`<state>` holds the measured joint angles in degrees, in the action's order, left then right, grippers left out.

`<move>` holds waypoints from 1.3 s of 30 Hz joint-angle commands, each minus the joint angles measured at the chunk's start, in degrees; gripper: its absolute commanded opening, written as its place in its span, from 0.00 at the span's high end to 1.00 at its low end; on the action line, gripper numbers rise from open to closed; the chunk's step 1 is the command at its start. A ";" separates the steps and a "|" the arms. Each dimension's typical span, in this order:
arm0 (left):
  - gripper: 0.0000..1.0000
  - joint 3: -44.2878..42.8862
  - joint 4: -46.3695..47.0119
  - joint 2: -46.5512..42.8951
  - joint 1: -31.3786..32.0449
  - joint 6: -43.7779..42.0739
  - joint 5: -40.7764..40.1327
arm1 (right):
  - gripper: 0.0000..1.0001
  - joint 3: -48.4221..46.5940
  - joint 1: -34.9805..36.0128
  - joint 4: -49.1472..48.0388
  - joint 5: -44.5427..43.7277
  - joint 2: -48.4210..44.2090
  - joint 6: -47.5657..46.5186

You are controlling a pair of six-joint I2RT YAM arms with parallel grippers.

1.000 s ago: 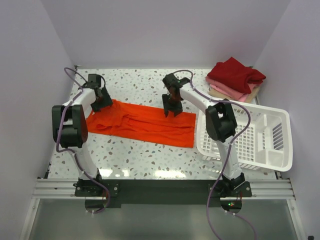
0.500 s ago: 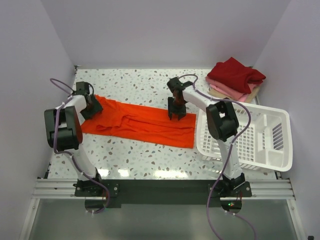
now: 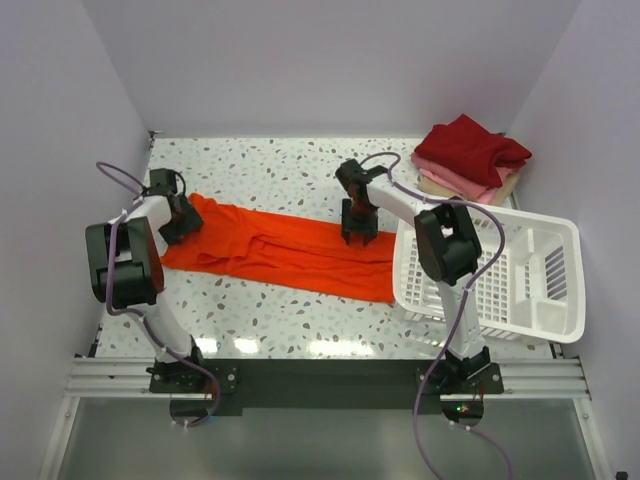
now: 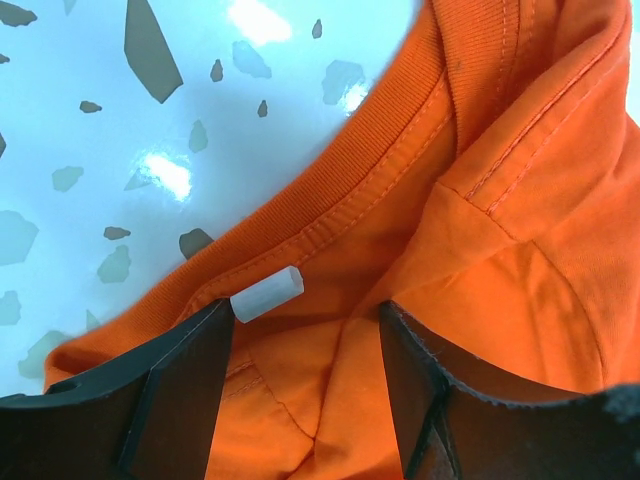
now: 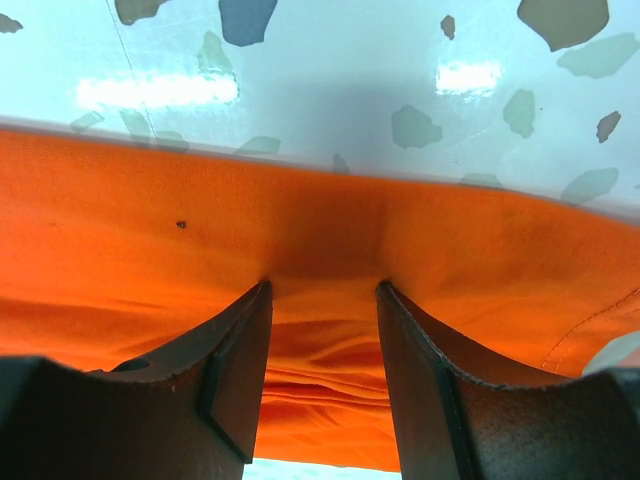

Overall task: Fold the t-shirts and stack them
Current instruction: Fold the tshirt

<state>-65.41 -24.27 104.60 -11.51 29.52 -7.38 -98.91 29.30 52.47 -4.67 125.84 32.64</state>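
Observation:
The bright orange-red t-shirt (image 3: 280,250) lies as a long strip across the table. My left gripper (image 3: 180,215) is at its left end and part open over cloth by the ribbed collar (image 4: 330,200); it shows in the left wrist view (image 4: 305,320). My right gripper (image 3: 360,232) is on the strip's far edge near its right end, part open over a fold of the shirt (image 5: 323,290). The folded dark red t-shirt (image 3: 470,145) tops a stack with a pink one (image 3: 455,180) and a beige one (image 3: 432,186) at the back right.
The white lattice basket (image 3: 530,290) stands at the right, touching the shirt's right end. A small white tube (image 4: 267,293) lies at the collar. White walls close in the speckled table (image 3: 280,160) on three sides.
My left gripper has moved left and my right gripper right and nearer, each with shirt cloth. The orange-red shirt is drawn out longer and reaches the basket.

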 commanded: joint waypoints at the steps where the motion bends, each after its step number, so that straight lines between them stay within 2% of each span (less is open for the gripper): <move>1: 0.35 0.81 -0.51 -1.76 -0.97 0.72 -1.24 | 0.49 1.18 -0.38 3.17 -3.25 -0.33 0.76; 5: 0.36 -2.87 -0.33 -2.29 -0.62 0.54 1.04 | 0.49 -1.54 -0.30 3.17 -2.02 0.28 -0.03; 9: 0.36 -9.63 -4.11 -3.69 0.69 0.54 2.36 | 0.48 -3.83 0.93 3.52 -2.36 -0.68 -1.26; 13: 0.35 -10.71 -6.48 -6.68 1.84 1.24 4.29 | 0.46 -4.18 1.72 1.77 -1.23 -3.14 -3.28; 17: 0.34 -7.38 -8.77 -9.23 3.77 2.38 7.01 | 0.44 -3.31 1.81 0.27 -0.69 -4.64 -5.22; 21: 0.34 0.53 -9.13 -12.13 5.62 3.97 9.74 | 0.44 -1.64 1.73 -0.26 0.36 -4.73 -7.59; 26: 0.34 5.46 -9.13 -11.61 5.71 5.20 13.26 | 0.44 1.79 1.73 -2.19 0.89 -4.82 -9.35; 30: 0.34 7.13 -7.72 -9.94 5.71 6.08 13.88 | 0.44 3.37 1.73 -2.81 0.89 -3.94 -10.84; 39: 0.34 4.24 -7.90 -3.35 5.00 3.18 8.08 | 0.45 8.03 2.08 -3.07 4.58 -3.50 -11.73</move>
<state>-59.18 -33.06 98.06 -5.82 33.82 3.64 -93.80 31.05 49.15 -3.03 122.74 21.78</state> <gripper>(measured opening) 0.659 0.552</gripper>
